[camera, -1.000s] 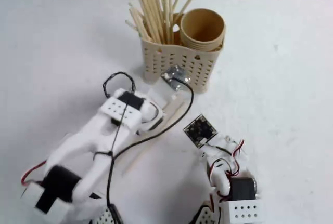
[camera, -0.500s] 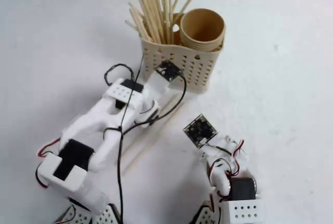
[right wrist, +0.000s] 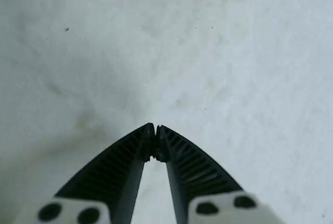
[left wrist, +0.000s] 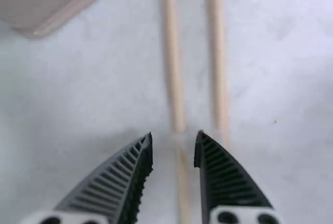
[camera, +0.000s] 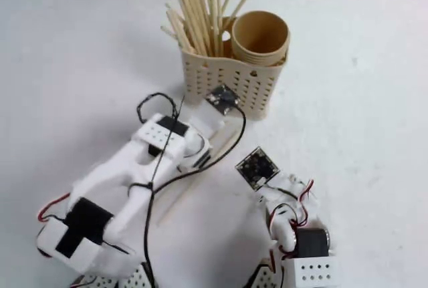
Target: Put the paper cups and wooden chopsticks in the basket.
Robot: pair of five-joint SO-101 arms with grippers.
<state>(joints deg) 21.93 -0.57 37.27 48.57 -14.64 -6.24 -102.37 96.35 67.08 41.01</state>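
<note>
Now drawn back from the basket [camera: 257,86], the left claw [left wrist: 173,147] hangs spread astride one loose chopstick [left wrist: 173,63], ready to pinch.

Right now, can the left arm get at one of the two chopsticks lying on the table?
Probably yes. The left tool is open, its tips either side of one chopstick, with nothing in between.

Pale wooden chopsticks [left wrist: 173,68]: matt, smooth grain. Cream perforated plastic basket [camera: 254,87]: matt. Tan paper cups [camera: 259,34]: matt, smooth. White table [right wrist: 234,78]: matt, faintly speckled.
</note>
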